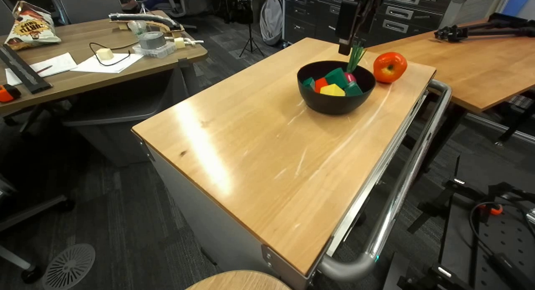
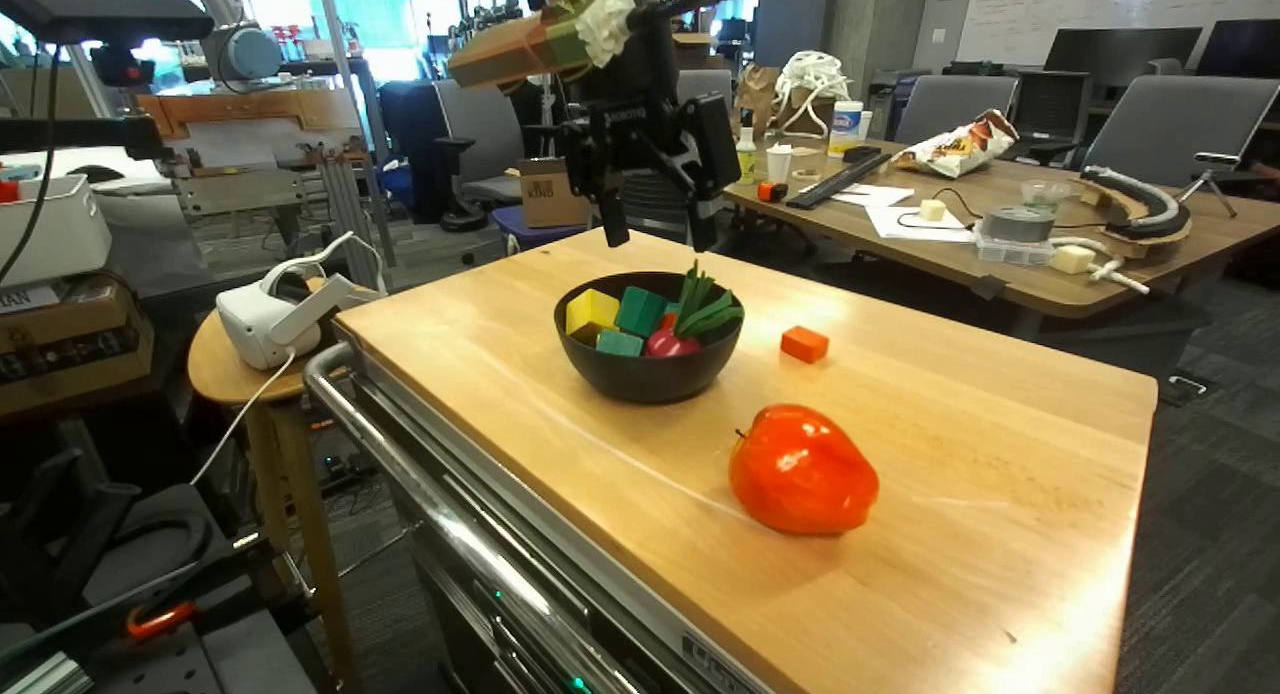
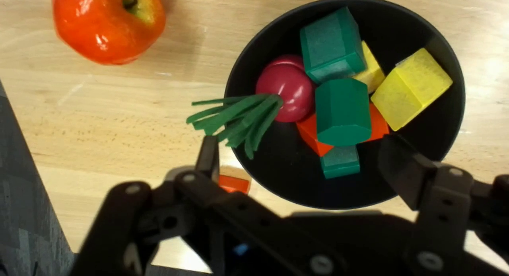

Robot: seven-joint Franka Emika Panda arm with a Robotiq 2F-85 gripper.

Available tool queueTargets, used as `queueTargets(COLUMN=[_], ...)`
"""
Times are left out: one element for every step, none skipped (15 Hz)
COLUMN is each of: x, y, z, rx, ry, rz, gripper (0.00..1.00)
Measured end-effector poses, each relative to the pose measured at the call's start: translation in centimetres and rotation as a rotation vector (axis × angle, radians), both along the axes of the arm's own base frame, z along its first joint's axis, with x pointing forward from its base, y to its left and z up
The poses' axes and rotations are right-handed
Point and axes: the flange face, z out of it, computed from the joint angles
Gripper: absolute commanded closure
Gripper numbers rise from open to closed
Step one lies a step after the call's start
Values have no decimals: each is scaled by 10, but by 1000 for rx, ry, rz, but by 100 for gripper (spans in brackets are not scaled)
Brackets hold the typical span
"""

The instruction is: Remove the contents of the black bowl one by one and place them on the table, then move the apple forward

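Observation:
The black bowl (image 1: 334, 105) (image 2: 650, 382) (image 3: 292, 180) stands on the wooden table. It holds a radish (image 2: 672, 344) (image 3: 288, 89) with green leaves over the rim, several green blocks (image 2: 640, 311) (image 3: 344, 113), yellow blocks (image 2: 591, 314) (image 3: 411, 89) and an orange-red block (image 3: 312, 135) partly under a green one. Another orange block (image 2: 804, 344) (image 3: 234, 183) lies on the table beside the bowl; a finger partly covers it in the wrist view. The red apple (image 1: 390, 67) (image 2: 803, 471) (image 3: 109, 25) rests on the table near the bowl. My gripper (image 2: 660, 242) (image 3: 300, 148) is open and empty above the bowl.
The wooden tabletop (image 1: 250, 156) has a metal handle rail (image 1: 401, 189) along one side. A round stool (image 2: 235, 359) with a white headset (image 2: 270, 319) stands near a corner. A desk (image 1: 159, 68) with tape, papers and a chip bag (image 1: 33, 26) stands apart.

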Motion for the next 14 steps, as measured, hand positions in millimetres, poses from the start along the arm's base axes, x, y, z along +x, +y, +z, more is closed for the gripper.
queueTargets(x=[2, 5, 7, 10, 12, 14, 16, 18, 20, 21, 23, 24, 25, 25], y=[-2, -5, -7, -10, -12, -15, -18, -22, -26, -29, -31, -33, -35, -36], z=[-3, -6, -9, -11, -13, -15, -17, -19, -21, -24, -25, -26, -27, -28], rx=[0, -2, -7, -11, -17, -23, -29, -37, -43, -48, -51, -52, -52, -52], ry=[2, 1, 2, 4, 6, 7, 8, 10, 13, 15, 17, 17, 18, 18], rz=[-6, -11, -15, -20, -27, -35, -44, -53, -61, -69, -77, -84, -90, -94], gripper=[25, 25, 34, 42, 49, 58, 65, 73, 81, 89, 96, 98, 100, 100])
